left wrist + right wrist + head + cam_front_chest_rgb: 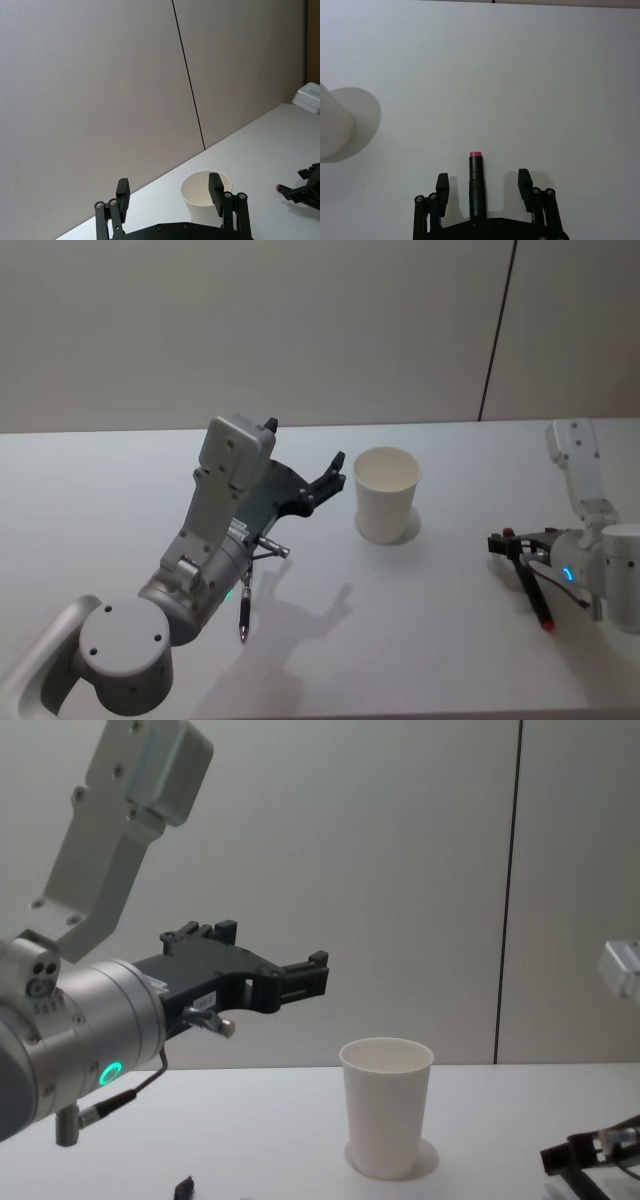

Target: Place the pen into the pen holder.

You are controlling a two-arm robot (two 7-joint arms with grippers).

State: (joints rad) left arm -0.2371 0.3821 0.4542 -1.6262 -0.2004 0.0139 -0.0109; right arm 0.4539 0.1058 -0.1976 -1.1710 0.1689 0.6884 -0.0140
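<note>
The pen (pixel 476 186), dark with a pink-red end, lies flat on the bench (pixel 120 490) on the robot's right side, well apart from the pen holder (pixel 387 495); the right gripper (pixel 483 183) sits low over it, its fingers (pixel 442 187) spread, the pen between them with a gap on either side, so nothing is pinched.

The pen holder stands upright near the middle of the bench, mouth upward, and nothing shows inside it; the left gripper (pixel 326 478) hangs raised above the bench just to the left of the pen holder, fingers spread and holding nothing, and looks to have no part in this job. Under the left arm a thin dark stick (pixel 243 612) lies on the bench; I cannot tell whether it is a second pen.

By my judgement the task is barely begun: the right gripper is placed for a grasp, but closing on the pen, lifting it, carrying it across to the rim and letting it down into the pen holder are all left to do.
</note>
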